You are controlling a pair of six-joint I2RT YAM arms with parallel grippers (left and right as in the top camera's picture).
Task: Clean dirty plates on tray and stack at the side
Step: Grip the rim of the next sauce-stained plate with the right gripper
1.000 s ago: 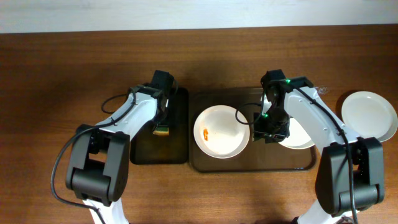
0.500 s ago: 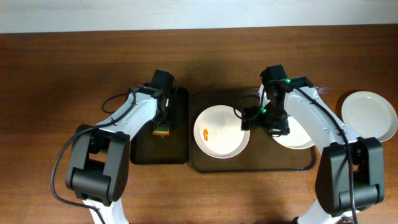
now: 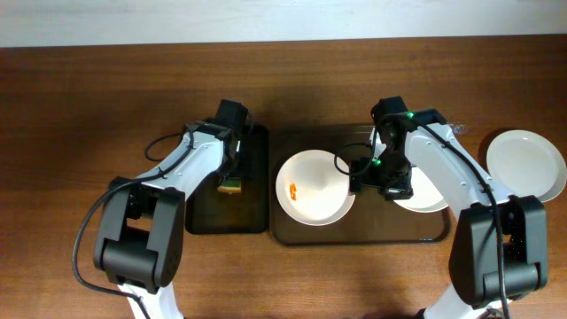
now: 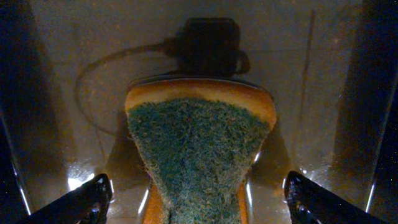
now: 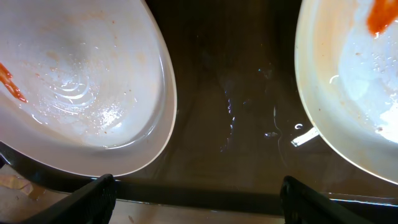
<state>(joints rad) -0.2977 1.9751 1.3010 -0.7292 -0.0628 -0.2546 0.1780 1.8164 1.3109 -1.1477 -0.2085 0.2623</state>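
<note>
Plates (image 5: 81,81) flanking wide-open R end effector (image 5: 198,191)

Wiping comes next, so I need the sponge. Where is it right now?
The sponge lies on the black tray, left of the brown tray in the overhead view, directly under the open left claw.

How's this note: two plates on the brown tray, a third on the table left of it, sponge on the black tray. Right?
No: the overhead view shows the third plate on the table right of the brown tray. The rest holds: two plates on it, sponge on the black tray.
</note>
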